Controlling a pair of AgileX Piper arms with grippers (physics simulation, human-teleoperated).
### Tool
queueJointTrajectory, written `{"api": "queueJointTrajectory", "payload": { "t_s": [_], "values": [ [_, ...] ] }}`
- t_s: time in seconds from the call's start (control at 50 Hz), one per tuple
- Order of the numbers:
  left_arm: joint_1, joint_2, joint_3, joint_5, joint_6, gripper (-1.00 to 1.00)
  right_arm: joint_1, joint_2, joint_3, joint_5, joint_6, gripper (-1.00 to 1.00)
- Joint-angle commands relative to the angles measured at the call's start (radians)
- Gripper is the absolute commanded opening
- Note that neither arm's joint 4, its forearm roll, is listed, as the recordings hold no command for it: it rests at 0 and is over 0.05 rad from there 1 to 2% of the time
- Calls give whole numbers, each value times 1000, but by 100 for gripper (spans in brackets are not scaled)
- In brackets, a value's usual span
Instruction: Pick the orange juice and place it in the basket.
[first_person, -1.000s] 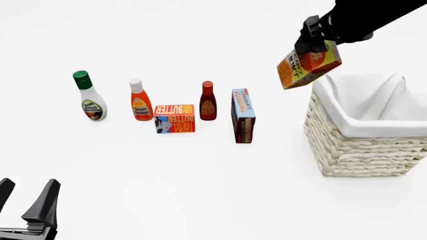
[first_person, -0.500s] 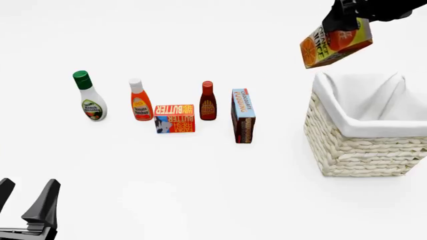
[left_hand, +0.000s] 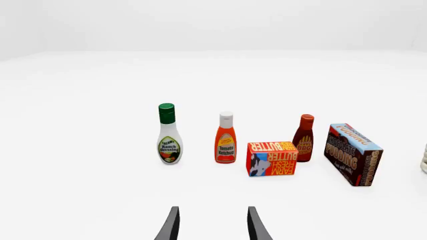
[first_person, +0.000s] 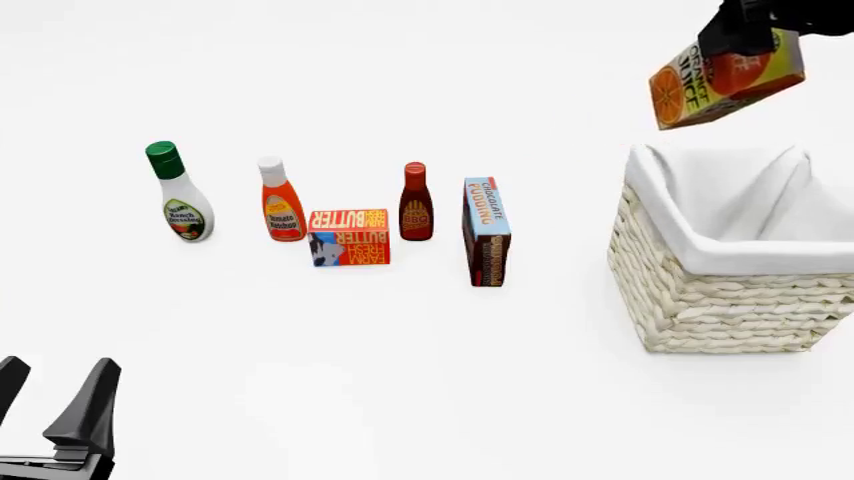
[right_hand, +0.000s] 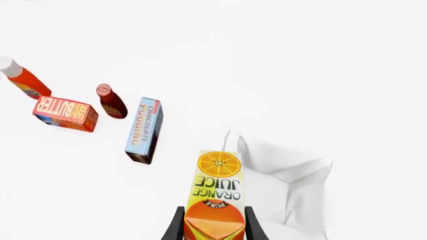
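Right gripper (right_hand: 212, 220) is clamped on the orange juice (first_person: 727, 76), its fingers pinching the carton's two side walls near the gabled top, as the right wrist view shows. In the front view the carton hangs tilted in the air at the far right, above the far-left corner of the basket (first_person: 707, 290) and clear of its rim, so it is not yet inside. Left gripper (left_hand: 211, 227) idles at the near left with its fingers spread and nothing between them.

I judge the carton stiff enough to take a firm pinch on its flat walls, though thin card could dent under hard squeezing, and a full one would be fairly heavy and inclined to swing below the grip. A hold on opposite flat sides near the top looks sound; the sloping gable itself would be slippery.

Left of the basket stand the pudding box (first_person: 487, 231), the BBQ bottle (first_person: 415, 203) and the butter box (first_person: 348, 237)
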Motion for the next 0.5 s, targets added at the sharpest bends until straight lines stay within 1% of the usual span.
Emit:
{"api": "queueJointTrajectory", "payload": {
  "t_s": [0.02,0.08,0.1,0.14,0.2,0.24,0.4,0.5],
  "values": [
    [0,0,0,0,0,100,-46,-22,11,0,20,-100],
    [0,0,0,0,0,100,-56,-25,18,0,19,-100],
    [0,0,0,0,0,100,-72,-30,26,0,9,-100],
    [0,0,0,0,0,100,-70,-28,22,0,11,-100],
    [0,0,0,0,0,100,-96,-38,28,0,-4,-100],
    [0,0,0,0,0,100,-89,-35,22,0,7,-100],
    [0,0,0,0,0,100,-122,-42,35,0,7,-100],
    [0,0,0,0,0,100,-123,-37,34,0,16,-100]
  ]
}}
